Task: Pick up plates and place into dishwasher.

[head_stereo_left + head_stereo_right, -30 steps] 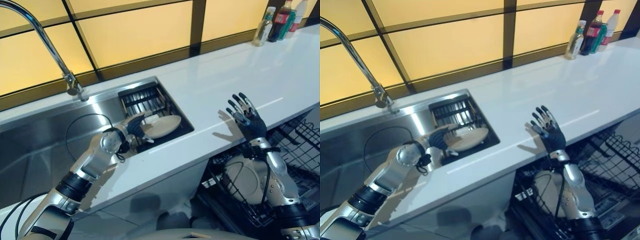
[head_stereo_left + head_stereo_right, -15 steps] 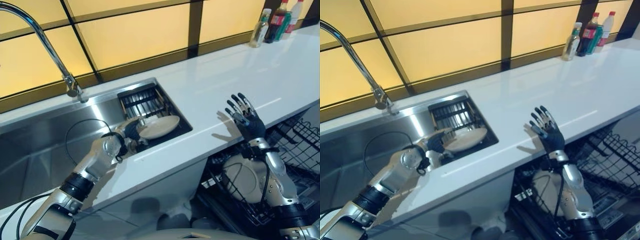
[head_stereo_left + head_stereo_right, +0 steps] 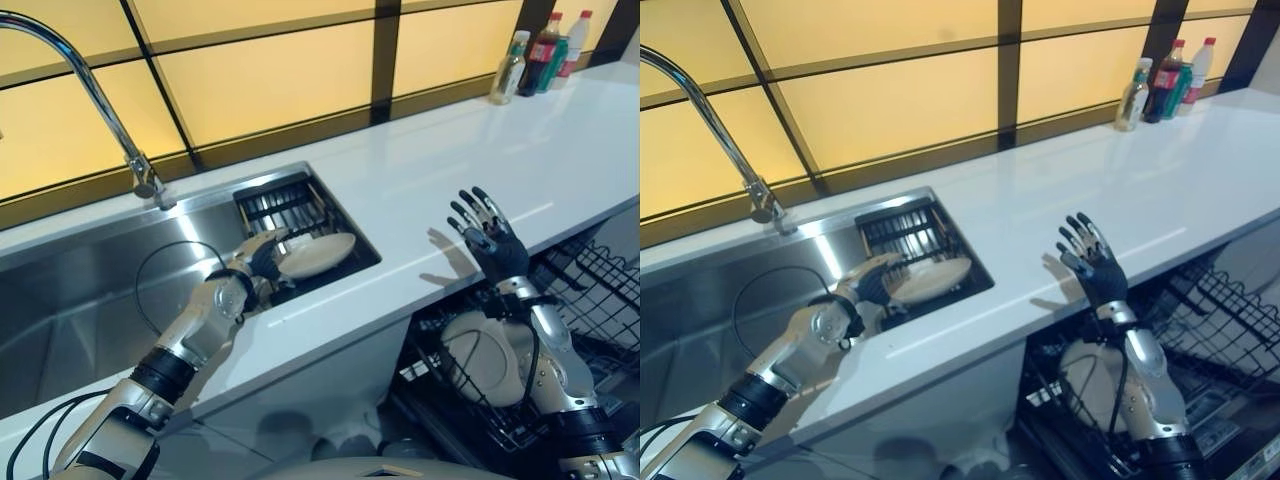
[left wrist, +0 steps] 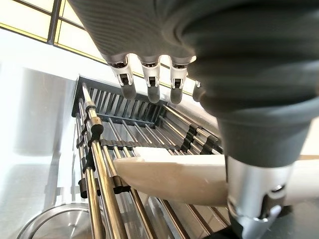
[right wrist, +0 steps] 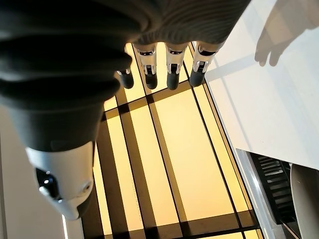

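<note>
A cream plate [image 3: 320, 254] lies tilted on the dark drying rack [image 3: 285, 200] at the right end of the sink. My left hand [image 3: 258, 265] is at the plate's left rim. In the left wrist view its fingers [image 4: 149, 84] reach straight over the plate [image 4: 169, 174] while the thumb stands in front of the plate's edge; the hand is open and not clamped. My right hand [image 3: 488, 240] is raised over the counter's front edge, open with fingers [image 5: 172, 69] spread and holding nothing. Another cream plate [image 3: 480, 355] stands in the dishwasher rack [image 3: 590, 290] below it.
The steel sink [image 3: 80, 290] with its tall faucet [image 3: 100, 100] lies to the left. The white counter [image 3: 450, 170] runs right, with bottles [image 3: 540, 60] at its far end. A round steel drain [image 4: 65, 226] sits in the sink beside the rack.
The view has shifted slightly. My left forearm has swung in toward the rack and the hand has settled closer on the plate's left rim. The right hand holds its pose.
</note>
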Tool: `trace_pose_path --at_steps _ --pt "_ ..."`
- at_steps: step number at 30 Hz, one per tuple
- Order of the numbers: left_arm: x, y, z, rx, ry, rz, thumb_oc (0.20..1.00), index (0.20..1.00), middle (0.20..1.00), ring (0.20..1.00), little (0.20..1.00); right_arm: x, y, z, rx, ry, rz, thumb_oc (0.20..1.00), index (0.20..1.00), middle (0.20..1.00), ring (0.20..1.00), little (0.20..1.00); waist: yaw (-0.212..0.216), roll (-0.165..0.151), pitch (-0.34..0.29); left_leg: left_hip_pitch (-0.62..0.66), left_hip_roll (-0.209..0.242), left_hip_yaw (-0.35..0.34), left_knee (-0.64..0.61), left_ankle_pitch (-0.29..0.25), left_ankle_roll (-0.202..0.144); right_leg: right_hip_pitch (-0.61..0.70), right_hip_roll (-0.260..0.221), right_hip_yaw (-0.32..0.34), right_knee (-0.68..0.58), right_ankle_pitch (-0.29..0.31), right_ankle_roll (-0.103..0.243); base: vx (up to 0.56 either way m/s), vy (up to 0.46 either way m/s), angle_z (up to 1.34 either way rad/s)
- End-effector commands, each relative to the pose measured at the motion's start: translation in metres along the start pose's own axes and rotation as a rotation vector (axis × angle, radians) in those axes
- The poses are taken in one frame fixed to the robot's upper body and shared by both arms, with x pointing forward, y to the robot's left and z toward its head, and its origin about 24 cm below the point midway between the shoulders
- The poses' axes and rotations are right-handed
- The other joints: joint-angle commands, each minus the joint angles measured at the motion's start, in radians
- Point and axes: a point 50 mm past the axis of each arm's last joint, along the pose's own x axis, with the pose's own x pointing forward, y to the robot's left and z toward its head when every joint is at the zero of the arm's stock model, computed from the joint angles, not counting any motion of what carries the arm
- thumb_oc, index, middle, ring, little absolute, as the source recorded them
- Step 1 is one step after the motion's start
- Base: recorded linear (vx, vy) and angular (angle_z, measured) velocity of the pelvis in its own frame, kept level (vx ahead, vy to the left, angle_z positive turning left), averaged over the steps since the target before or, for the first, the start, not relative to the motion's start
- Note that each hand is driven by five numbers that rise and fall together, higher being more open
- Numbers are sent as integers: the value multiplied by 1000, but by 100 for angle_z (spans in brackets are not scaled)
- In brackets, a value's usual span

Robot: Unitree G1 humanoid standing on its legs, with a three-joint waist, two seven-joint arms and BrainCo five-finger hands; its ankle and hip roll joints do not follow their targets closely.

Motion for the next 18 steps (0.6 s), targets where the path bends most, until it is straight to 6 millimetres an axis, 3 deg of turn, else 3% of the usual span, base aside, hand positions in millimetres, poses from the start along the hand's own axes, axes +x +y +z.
trace_pose_path --at_steps 1,5,6,7,8,10,18 --pt "8 6 3 78 -12 50 1000 1000 1000 1000 1000 11 13 28 -4 -146 70 1000 1000 1000 1000 1000 -30 -30 7 -80 -43 -15 135 -121 92 -59 10 -2 42 -4 65 0 0 0" --pt "8 4 5 86 -14 40 1000 1000 1000 1000 1000 10 13 29 -7 -146 75 1000 1000 1000 1000 1000 -35 -29 12 -78 -43 -12 136 -123 93 -62 10 -1 45 -4 66 3 2 -2" --pt "8 3 5 88 -15 35 893 893 893 893 893 10 13 29 -6 -146 76 1000 1000 1000 1000 1000 -36 -29 12 -77 -43 -11 136 -123 94 -62 10 -1 45 -5 66 6 3 -3" --pt "8 2 5 90 -18 22 564 564 564 564 564 11 13 29 -7 -146 77 1000 1000 1000 1000 1000 -37 -28 14 -77 -43 -10 138 -124 94 -62 10 -1 47 -5 67 0 0 0" --pt "8 1 5 90 -21 16 482 482 482 482 482 11 13 29 -7 -147 77 1000 1000 1000 1000 1000 -38 -28 14 -77 -42 -8 138 -124 94 -62 10 -1 47 -5 67 4 0 -3" --pt "8 -2 6 94 -32 -4 200 200 200 200 200 11 14 30 -7 -148 79 1000 1000 1000 1000 1000 -39 -27 15 -76 -42 -6 139 -125 94 -63 9 0 48 -6 69 1 -3 -6" --pt "6 -13 12 51 -110 19 200 200 200 200 200 9 13 28 -2 -153 84 1000 1000 1000 1000 1000 -43 -25 15 -72 -42 -2 138 -127 96 -63 9 3 51 -6 70 0 -2 -2"
